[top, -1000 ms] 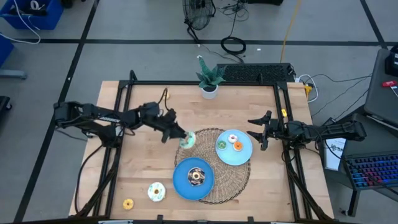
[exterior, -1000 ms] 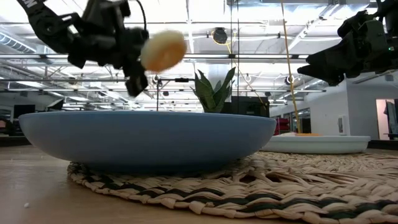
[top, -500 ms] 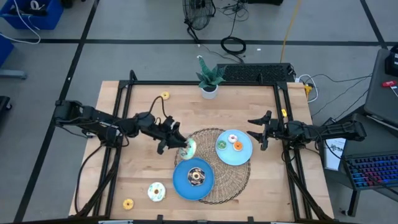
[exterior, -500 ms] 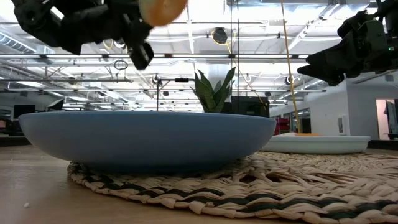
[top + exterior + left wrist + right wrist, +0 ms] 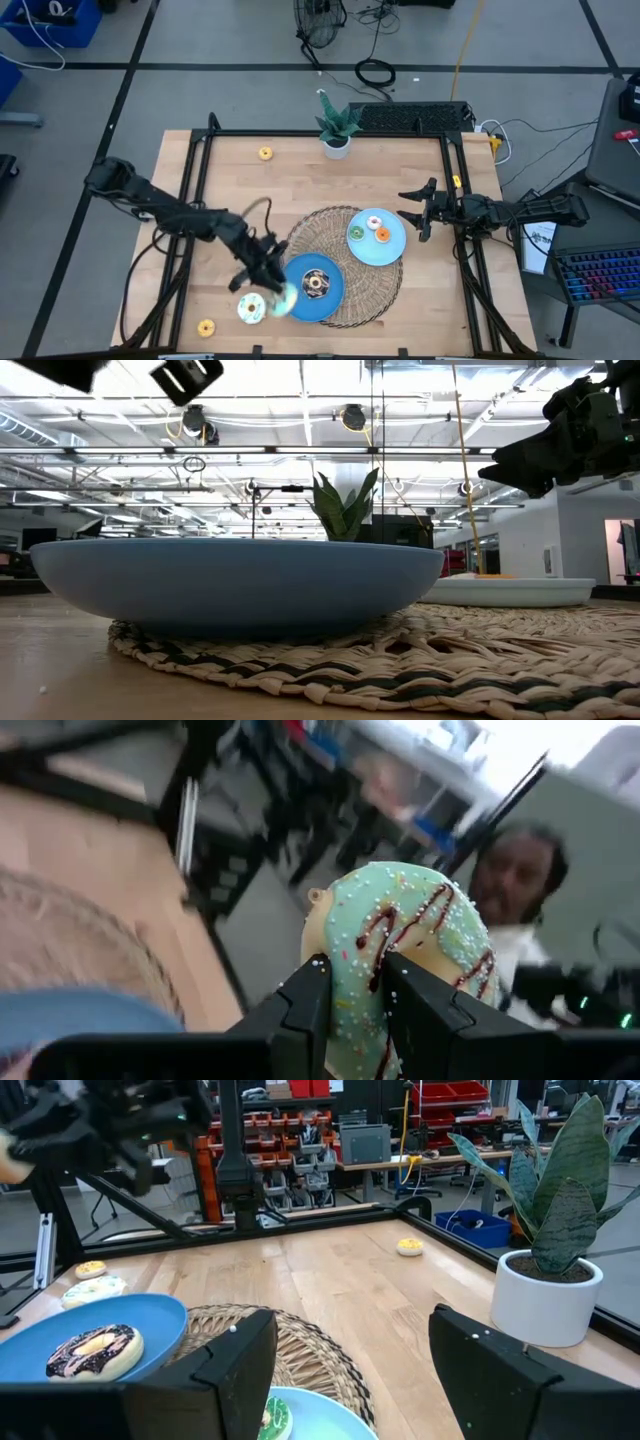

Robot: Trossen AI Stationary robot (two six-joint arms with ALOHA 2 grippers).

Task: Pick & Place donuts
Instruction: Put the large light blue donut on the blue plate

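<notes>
My left gripper [image 5: 272, 286] is shut on a teal-iced donut [image 5: 284, 299] with chocolate drizzle, above the near-left rim of the dark blue plate [image 5: 330, 300]. In the left wrist view the donut [image 5: 410, 940] stands above the fingers. A chocolate donut [image 5: 316, 284] lies on that plate. The light blue plate [image 5: 395, 252] carries three small donuts. A cream donut [image 5: 250, 308] and a yellow one [image 5: 206, 327] lie on the table near the near edge, and another yellow one [image 5: 265, 153] lies near the far edge. My right gripper [image 5: 413, 218] waits open to the right of the light blue plate. My left gripper pinches the teal donut between its two fingers [image 5: 305, 1005] by one side of its ring [image 5: 365, 982]. The donut stands on edge in the hold, its iced face toward the wrist camera. It is lifted clear above the plate's rim.
Both plates sit on a round woven mat [image 5: 372, 290] in the table's middle. A potted plant [image 5: 336, 130] stands at the far edge. A dark frame runs along the table's left and right sides. A person shows beyond the table in the left wrist view.
My left gripper has carried the teal donut toward the table's near edge, from the mat's far-left edge to the near-left rim of the dark blue plate. It has left the low view through the top. It has stayed shut on the donut.
</notes>
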